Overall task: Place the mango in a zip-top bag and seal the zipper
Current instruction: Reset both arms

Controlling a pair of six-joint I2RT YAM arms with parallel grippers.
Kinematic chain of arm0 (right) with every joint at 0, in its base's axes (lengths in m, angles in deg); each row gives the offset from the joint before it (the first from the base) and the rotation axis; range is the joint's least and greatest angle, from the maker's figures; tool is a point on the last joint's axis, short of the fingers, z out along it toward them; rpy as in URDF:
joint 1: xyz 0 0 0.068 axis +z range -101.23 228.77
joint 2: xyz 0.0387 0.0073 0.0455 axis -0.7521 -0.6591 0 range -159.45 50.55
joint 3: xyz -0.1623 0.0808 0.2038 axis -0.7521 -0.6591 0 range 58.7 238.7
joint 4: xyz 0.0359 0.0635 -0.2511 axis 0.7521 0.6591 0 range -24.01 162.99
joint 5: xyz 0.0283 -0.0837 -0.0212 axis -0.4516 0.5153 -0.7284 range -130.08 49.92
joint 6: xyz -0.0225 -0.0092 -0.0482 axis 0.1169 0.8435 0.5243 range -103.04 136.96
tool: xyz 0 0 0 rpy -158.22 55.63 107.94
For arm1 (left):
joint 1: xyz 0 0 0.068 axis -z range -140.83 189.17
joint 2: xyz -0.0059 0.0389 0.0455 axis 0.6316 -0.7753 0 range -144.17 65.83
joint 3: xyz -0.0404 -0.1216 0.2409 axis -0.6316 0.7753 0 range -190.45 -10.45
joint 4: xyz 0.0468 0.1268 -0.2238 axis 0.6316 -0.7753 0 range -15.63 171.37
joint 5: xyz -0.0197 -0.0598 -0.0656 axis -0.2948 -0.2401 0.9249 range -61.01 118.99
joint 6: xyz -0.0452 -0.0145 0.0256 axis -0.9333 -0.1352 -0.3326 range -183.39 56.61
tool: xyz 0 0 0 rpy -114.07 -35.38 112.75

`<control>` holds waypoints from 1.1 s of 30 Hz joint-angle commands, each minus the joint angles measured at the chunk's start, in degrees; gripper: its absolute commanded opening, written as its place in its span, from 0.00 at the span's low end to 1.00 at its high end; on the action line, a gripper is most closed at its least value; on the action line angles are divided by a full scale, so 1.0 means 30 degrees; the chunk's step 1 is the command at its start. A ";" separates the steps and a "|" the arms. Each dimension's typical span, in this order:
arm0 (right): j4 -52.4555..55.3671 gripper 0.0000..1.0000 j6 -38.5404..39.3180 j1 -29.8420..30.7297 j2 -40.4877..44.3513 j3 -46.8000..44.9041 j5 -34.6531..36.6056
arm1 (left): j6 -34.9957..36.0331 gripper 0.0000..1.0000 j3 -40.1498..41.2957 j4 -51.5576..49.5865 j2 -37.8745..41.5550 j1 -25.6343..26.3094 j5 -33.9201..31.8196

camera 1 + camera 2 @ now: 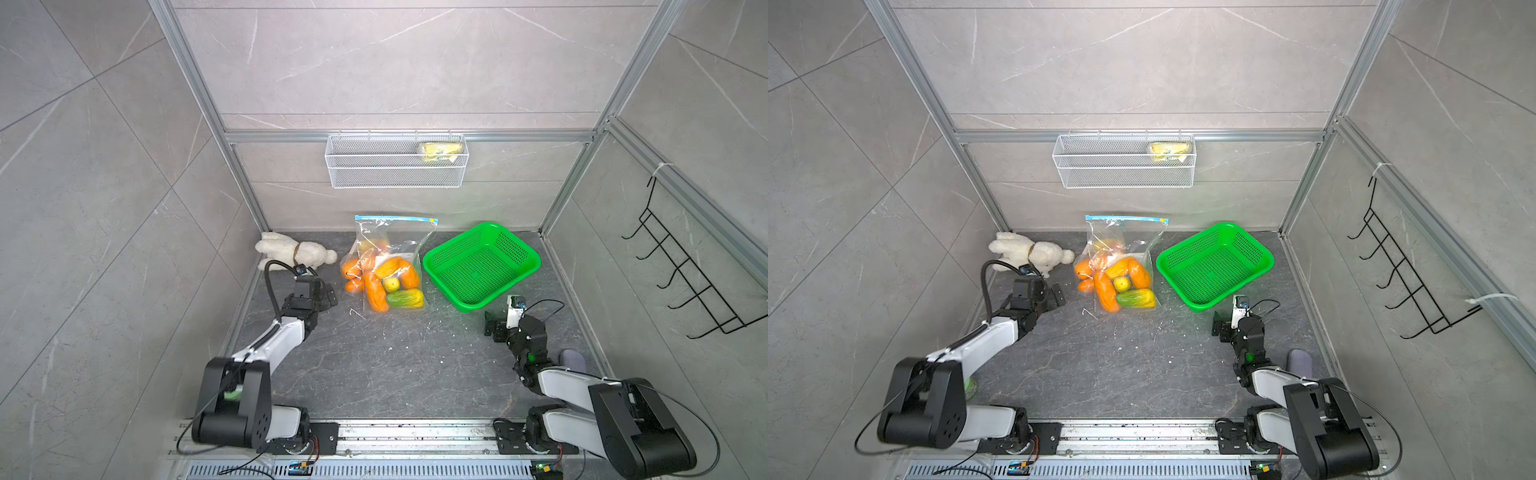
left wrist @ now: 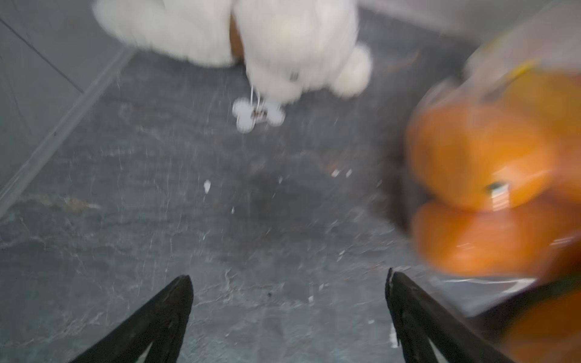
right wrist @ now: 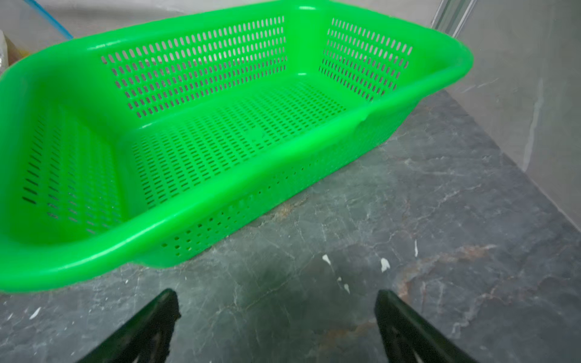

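In both top views, the green-and-yellow mango (image 1: pixel 405 298) lies inside the clear plastic zip-top bag (image 1: pixel 399 237). The bag leans on the back wall, so its blue zipper strip (image 1: pixel 395 217) sits on top, and it looks shut.

The left wrist view shows the left hand (image 2: pixel 289 283) open and empty beside round orange fruit (image 2: pixel 478 157).

The right wrist view shows the right hand (image 3: pixel 276 298) open and empty near the green plastic basket (image 3: pixel 220 201), probably because the job looks done.

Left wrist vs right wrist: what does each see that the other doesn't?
Left wrist only: white plush toy, orange fruit inside the clear zip-top bag. Right wrist only: green perforated plastic basket, nothing in it. Both: dark marbled tabletop, the bag (right wrist catches only its blue zipper strip), and an open, empty gripper: left gripper, right gripper.
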 commanded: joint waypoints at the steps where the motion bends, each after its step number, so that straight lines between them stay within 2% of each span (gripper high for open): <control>1: -0.6958 1.00 0.0379 -0.0536 -0.3246 0.0153 0.0550 | 0.2689 1.00 -0.0011 0.4458 0.0203 -0.0070 -0.1241; 2: -1.0705 1.00 0.0330 -0.0740 -0.5932 -0.0046 0.0185 | 0.3202 1.00 0.0593 0.6354 0.0184 -0.0070 -0.1058; 3: -1.1081 1.00 0.0467 -0.0842 -0.6451 0.0088 -0.0081 | 0.3469 1.00 0.0958 0.7469 0.0140 -0.0098 -0.0891; 4: -0.7220 1.00 0.0223 -0.1036 -0.4657 0.0567 -0.0402 | 0.3781 1.00 0.1235 0.8471 0.0029 -0.0192 -0.0524; 5: -0.5674 1.00 0.0073 -0.1055 -0.4118 0.1037 -0.0118 | 0.4023 1.00 0.1391 0.9125 -0.0061 -0.0366 0.0059; 7: -0.7320 1.00 0.0286 -0.1056 -0.5711 0.1604 -0.0512 | 0.4909 1.00 0.1825 0.9949 -0.0182 -0.0566 0.0710; 9: -0.2378 1.00 0.0226 -0.1082 -0.4620 0.3137 -0.0595 | 0.5115 1.00 0.3201 1.2815 -0.0448 -0.0851 0.0641; 10: -0.3509 1.00 0.0326 -0.1062 -0.5203 0.3148 -0.0684 | 0.4954 1.00 0.3996 1.4319 -0.0449 -0.1256 0.1406; 12: -0.3311 1.00 0.0247 -0.1100 -0.4785 0.2801 -0.0892 | 0.4665 1.00 0.5098 1.6886 -0.1121 -0.1868 0.2296; 14: -0.5785 1.00 0.0184 -0.1114 -0.5360 0.2090 -0.0543 | 0.4938 1.00 0.5492 1.9238 -0.2468 -0.1945 0.2870; 16: -0.4385 1.00 0.0162 -0.1096 -0.4967 0.2434 -0.0583 | 0.4858 1.00 0.4701 1.6800 -0.1574 -0.1938 0.2971; 19: -0.4480 1.00 0.0306 -0.1117 -0.5076 0.2495 -0.0863 | 0.4683 1.00 0.2402 1.1173 -0.0221 -0.2035 0.3097; 21: -0.4979 1.00 0.0306 -0.1103 -0.5128 0.2287 -0.0846 | 0.4420 1.00 0.2466 1.0726 0.0156 -0.2062 0.3136; 24: -0.5001 1.00 0.0284 -0.1117 -0.5128 0.2283 -0.0804 | 0.4118 1.00 0.3382 0.9011 0.2135 -0.2238 0.3647; 27: -0.4887 1.00 0.0352 -0.1108 -0.5157 0.2341 -0.0892 | 0.4338 1.00 0.4670 0.8914 0.3770 -0.2303 0.3063; 33: -0.5236 1.00 0.0389 -0.1113 -0.5179 0.2209 -0.1068 | 0.4478 1.00 0.3925 0.8909 0.2782 -0.3043 0.3781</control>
